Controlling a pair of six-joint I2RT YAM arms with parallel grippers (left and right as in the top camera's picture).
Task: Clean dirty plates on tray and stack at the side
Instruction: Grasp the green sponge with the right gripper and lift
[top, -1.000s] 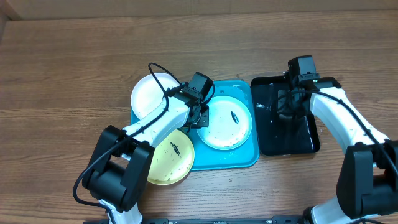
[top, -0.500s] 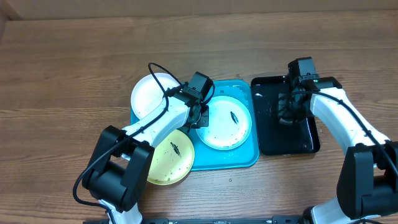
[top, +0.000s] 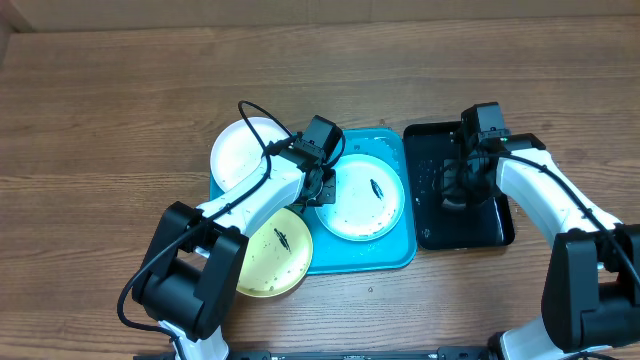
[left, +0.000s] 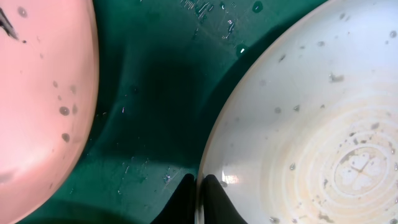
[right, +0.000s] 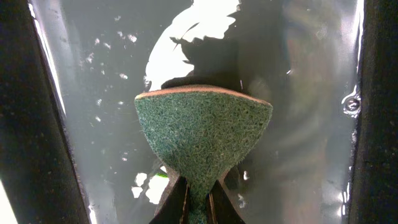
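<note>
The teal tray (top: 385, 250) holds the pale blue-green plate (top: 365, 200), which has a dark smear. My left gripper (top: 322, 188) is shut on that plate's left rim. In the left wrist view the fingers (left: 199, 190) pinch the speckled plate (left: 311, 124) over the wet tray floor (left: 155, 93). The white plate (top: 243, 152) lies at the tray's far left corner. The yellow-green plate (top: 270, 255) overlaps its near left edge. My right gripper (top: 452, 195) is shut on a green scouring sponge (right: 204, 140), fingers (right: 199, 199) low over the black tray.
The glossy black tray (top: 480, 225) stands right of the teal tray, with a film of water (right: 298, 93) inside. A speckled, pinkish-looking plate edge (left: 43, 93) shows at the left of the left wrist view. Bare wooden table (top: 120, 90) surrounds both trays.
My right gripper has moved with the sponge toward the front and slightly left across the black tray. The left arm and the plates have not moved.
</note>
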